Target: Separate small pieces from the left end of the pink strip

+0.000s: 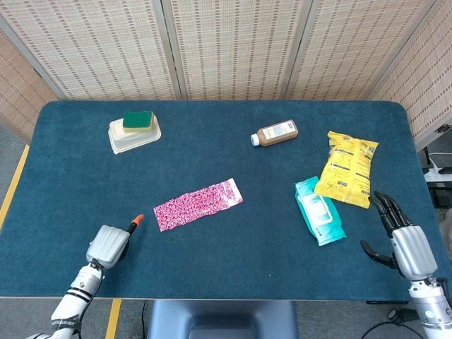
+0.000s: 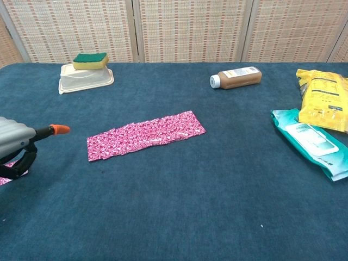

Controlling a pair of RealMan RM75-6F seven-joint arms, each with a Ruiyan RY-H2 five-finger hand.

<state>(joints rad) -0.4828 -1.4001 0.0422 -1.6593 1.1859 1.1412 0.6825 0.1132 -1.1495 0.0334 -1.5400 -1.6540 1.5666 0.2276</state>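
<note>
The pink strip (image 1: 198, 205) lies flat near the table's middle, also in the chest view (image 2: 145, 135). My left hand (image 1: 109, 244) hovers near the front left, just left of the strip's left end and apart from it. One finger with an orange tip (image 2: 58, 129) points at the strip; the others look curled in, holding nothing. A small pink piece (image 2: 4, 178) peeks out below that hand (image 2: 15, 142) at the chest view's left edge; the head view hides it. My right hand (image 1: 406, 244) hovers at the front right, fingers spread and empty.
A green sponge (image 1: 138, 120) sits on a white lidded container (image 1: 134, 138) at the back left. A brown bottle (image 1: 277, 133) lies at the back middle. A yellow bag (image 1: 347, 169) and a teal wipes pack (image 1: 319, 210) lie on the right.
</note>
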